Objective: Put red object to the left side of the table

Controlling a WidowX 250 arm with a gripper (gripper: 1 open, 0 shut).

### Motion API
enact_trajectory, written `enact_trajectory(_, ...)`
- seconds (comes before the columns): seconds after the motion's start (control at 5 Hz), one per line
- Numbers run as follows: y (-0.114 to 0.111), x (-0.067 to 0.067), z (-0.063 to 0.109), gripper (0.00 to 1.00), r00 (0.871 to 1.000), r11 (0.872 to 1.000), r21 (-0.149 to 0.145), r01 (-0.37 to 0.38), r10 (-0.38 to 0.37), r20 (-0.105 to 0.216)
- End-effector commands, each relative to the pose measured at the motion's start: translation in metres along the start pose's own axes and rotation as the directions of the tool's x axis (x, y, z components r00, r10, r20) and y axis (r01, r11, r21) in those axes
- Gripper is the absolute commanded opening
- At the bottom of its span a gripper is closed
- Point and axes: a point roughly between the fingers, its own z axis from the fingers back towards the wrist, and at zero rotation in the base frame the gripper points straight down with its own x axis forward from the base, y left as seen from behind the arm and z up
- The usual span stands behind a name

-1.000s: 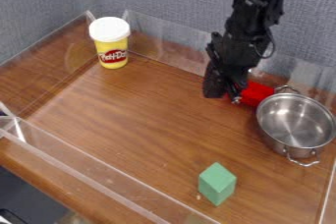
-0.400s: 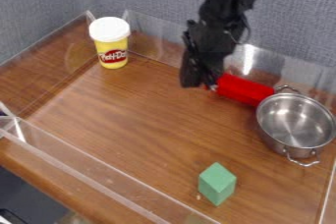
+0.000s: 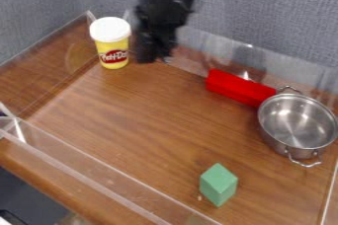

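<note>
The red object (image 3: 238, 86) lies on its side on the wooden table (image 3: 145, 120), at the back right, just left of the silver pot. My gripper (image 3: 148, 55) hangs well to the left of it, close to the yellow tub, pointing down at the table. Its fingers look closed together with nothing between them. A clear gap of table separates the gripper from the red object.
A yellow tub with a white lid (image 3: 111, 43) stands at the back left, right beside the gripper. A silver pot (image 3: 295, 123) sits at the right. A green cube (image 3: 218, 184) rests near the front edge. Clear plastic walls (image 3: 79, 175) ring the table.
The arm has swung left from beside the pot to next to the yellow tub. The red object has not moved, but now lies fully exposed.
</note>
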Motion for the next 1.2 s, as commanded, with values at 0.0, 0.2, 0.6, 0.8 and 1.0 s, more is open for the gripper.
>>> enact_trajectory(0.0,0.015,-0.008,0.014,1.0,0.998,0.999,0.037,-0.002,-0.001,0.059)
enact_trajectory(0.2,0.021,-0.005,0.006,1.0,0.998,0.999,0.032,0.011,-0.013,0.061)
enact_trajectory(0.6,0.02,0.01,-0.002,1.0,0.996,0.999,0.022,0.047,-0.048,0.071)
enact_trajectory(0.8,0.018,0.015,-0.007,1.0,0.996,0.998,0.009,0.056,-0.057,0.068)
enact_trajectory(1.0,0.016,0.02,-0.012,1.0,0.996,0.998,-0.004,0.065,-0.065,0.065)
